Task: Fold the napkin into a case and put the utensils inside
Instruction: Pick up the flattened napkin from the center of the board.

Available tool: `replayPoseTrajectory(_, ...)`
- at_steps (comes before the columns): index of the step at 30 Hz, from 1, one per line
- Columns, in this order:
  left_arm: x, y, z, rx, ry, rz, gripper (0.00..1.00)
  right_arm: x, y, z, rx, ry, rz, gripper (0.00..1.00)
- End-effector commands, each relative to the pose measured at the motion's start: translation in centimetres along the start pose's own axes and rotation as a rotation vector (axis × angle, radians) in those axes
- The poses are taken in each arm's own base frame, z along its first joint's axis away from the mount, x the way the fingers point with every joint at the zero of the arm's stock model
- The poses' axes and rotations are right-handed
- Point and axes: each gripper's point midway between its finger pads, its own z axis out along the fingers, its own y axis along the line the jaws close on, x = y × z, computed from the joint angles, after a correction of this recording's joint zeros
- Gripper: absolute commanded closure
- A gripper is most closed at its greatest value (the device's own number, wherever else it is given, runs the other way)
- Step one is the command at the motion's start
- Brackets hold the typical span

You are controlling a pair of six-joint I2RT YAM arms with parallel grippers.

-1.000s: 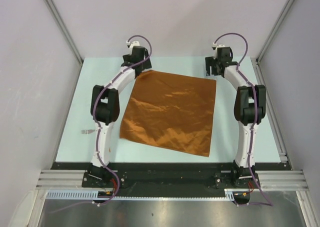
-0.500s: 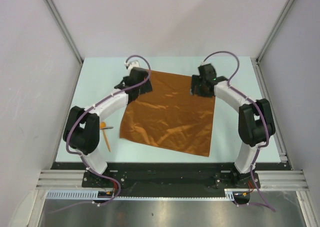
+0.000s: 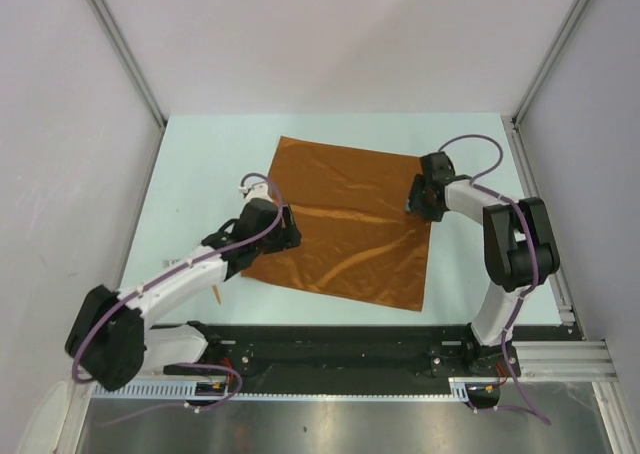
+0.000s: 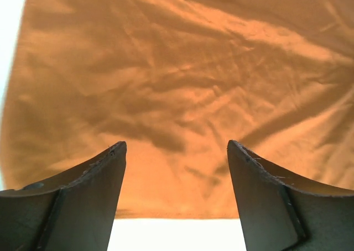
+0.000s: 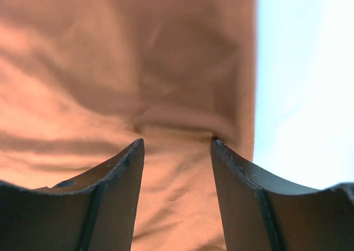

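The rust-orange napkin (image 3: 345, 219) lies spread flat and wrinkled on the pale table. My left gripper (image 3: 287, 232) is open at the napkin's left edge; in the left wrist view (image 4: 176, 148) its jaws straddle the cloth's edge (image 4: 177, 96). My right gripper (image 3: 417, 200) is partly closed at the napkin's right edge; in the right wrist view (image 5: 176, 143) its fingertips rest at a small pucker in the cloth (image 5: 138, 68). Of the utensils, only an orange sliver (image 3: 216, 294) and a grey fork end show beside my left arm; the rest are hidden. No folded case is in view.
The pale table (image 3: 200, 174) is walled by grey panels at the left, back and right. A black rail (image 3: 330, 339) runs along the near edge. My left arm (image 3: 170, 274) lies low across the table's near left.
Both grippers moved from the napkin's far corners toward me along its side edges. The left arm swung low and now covers the spoon and most of the stick. The napkin has new long creases running toward my right gripper.
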Motion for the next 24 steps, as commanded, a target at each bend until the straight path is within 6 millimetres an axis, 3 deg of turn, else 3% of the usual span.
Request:
replayPoseTrajectory(1,0.6,0.9,-1.9,0.002,-0.004,-0.061,0.2,-0.1,-5.1,1.9,0.101,0.038,0.036,0.43)
replayPoseTrajectory(3,0.8,1.8,-2.4,-0.052,0.007,-0.099,0.19,-1.2,-5.3,1.4,0.12,0.021,0.02,0.43)
replayPoseTrajectory(4,1.2,3.4,-2.7,-0.138,0.013,-0.122,0.19,-1.4,-5.0,0.9,0.115,0.015,0.006,0.42)
replayPoseTrajectory(6,1.4,4.8,-3.0,-0.214,0.01,-0.135,0.19,-1.6,-4.0,-0.4,0.122,-0.012,-0.043,0.41)
replayPoseTrajectory(9,1.9,6.8,-3.1,-0.298,0.008,-0.17,0.19,-2.9,-2.7,-3.2,0.17,-0.088,-0.093,0.31)
replayPoseTrajectory(11,2.2,6.9,-2.8,-0.279,0.029,-0.232,0.21,-1.8,-1.6,-5.1,0.16,-0.072,-0.114,0.2)
replayPoseTrajectory(13,3.2,7.9,-2.4,-0.297,0.056,-0.308,0.23,1.0,-1.7,-6.0,0.145,-0.003,-0.058,0.18)
replayPoseTrajectory(14,3.5,8.3,-2.2,-0.308,0.06,-0.328,0.24,1.4,-1.8,-7.3,0.129,-0.012,-0.035,0.17)
replayPoseTrajectory(15,4.2,9.2,-2.2,-0.342,0.077,-0.34,0.24,3.7,-2.9,-7.8,0.163,0.034,0.028,0.17)
replayPoseTrajectory(17,4.8,10.4,-2.0,-0.39,0.092,-0.383,0.24,5.1,-3.1,-10.0,0.167,0.024,0.076,0.16)
replayPoseTrajectory(19,5.1,10.4,-1.5,-0.387,0.106,-0.391,0.25,7.8,-4.3,-11.3,0.224,0.049,0.159,0.17)
replayPoseTrajectory(20,4.9,10.2,-1.3,-0.384,0.107,-0.395,0.27,8.5,-3.8,-12.6,0.189,0.041,0.176,0.18)
replayPoseTrajectory(22,5.2,10.3,-1.0,-0.396,0.123,-0.404,0.3,10.9,-4.5,-13.3,0.195,0.078,0.239,0.26)
replayPoseTrajectory(24,5.5,10.5,-0.8,-0.418,0.13,-0.411,0.34,11.8,-4.8,-14.4,0.169,0.065,0.265,0.28)
